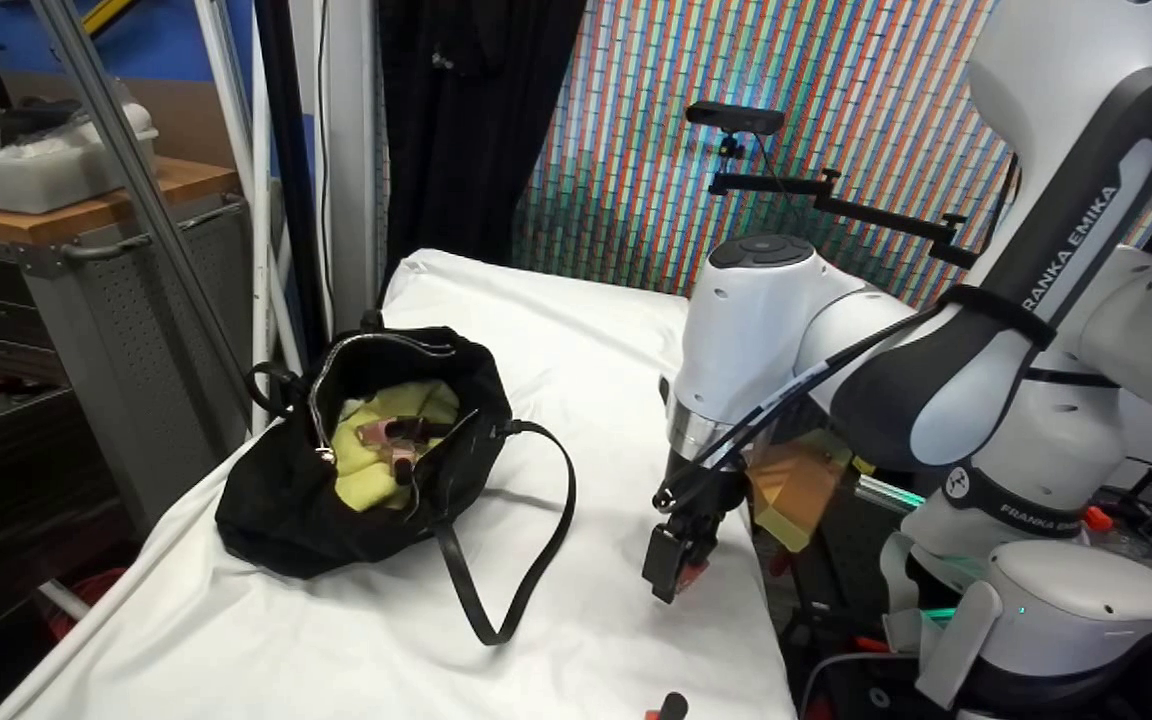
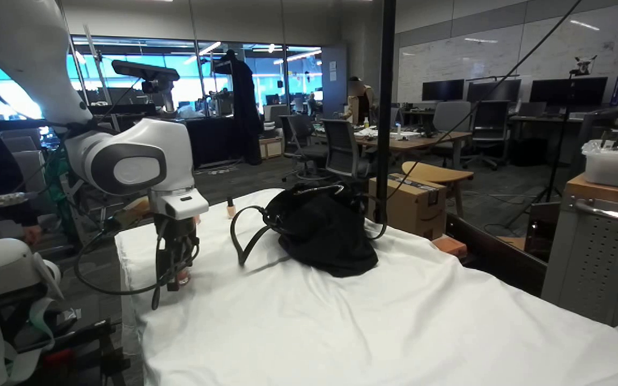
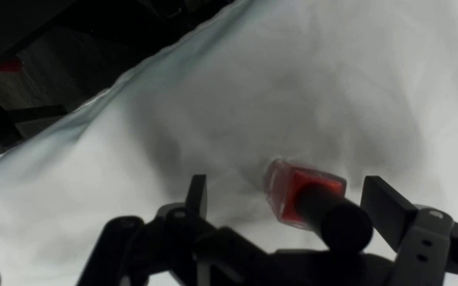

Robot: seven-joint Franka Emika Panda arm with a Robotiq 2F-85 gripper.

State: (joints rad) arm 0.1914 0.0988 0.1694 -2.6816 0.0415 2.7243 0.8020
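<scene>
My gripper (image 3: 286, 190) is open and points down low over the white-covered table. A red nail-polish-like bottle (image 3: 284, 194) with a black cap stands between its fingers in the wrist view. The bottle is closer to the right finger, with a wide gap to the left one; I cannot tell whether it touches the right. In both exterior views the gripper (image 1: 674, 590) (image 2: 172, 284) mostly hides this bottle (image 1: 693, 576) (image 2: 183, 276). An open black bag (image 1: 306, 540) (image 2: 330, 236) lies apart from it, with yellow cloth (image 1: 366, 475) and small pink, dark-capped items (image 1: 402, 455) inside.
A peach bottle with a black cap (image 2: 230, 209) stands at the table's far side. Another black-capped bottle (image 1: 673, 706) is cut by the frame's bottom. The bag's strap (image 1: 476, 610) loops toward the gripper. The table edge (image 3: 133, 75) is near the gripper. A black pole (image 2: 385, 107) rises beside the bag.
</scene>
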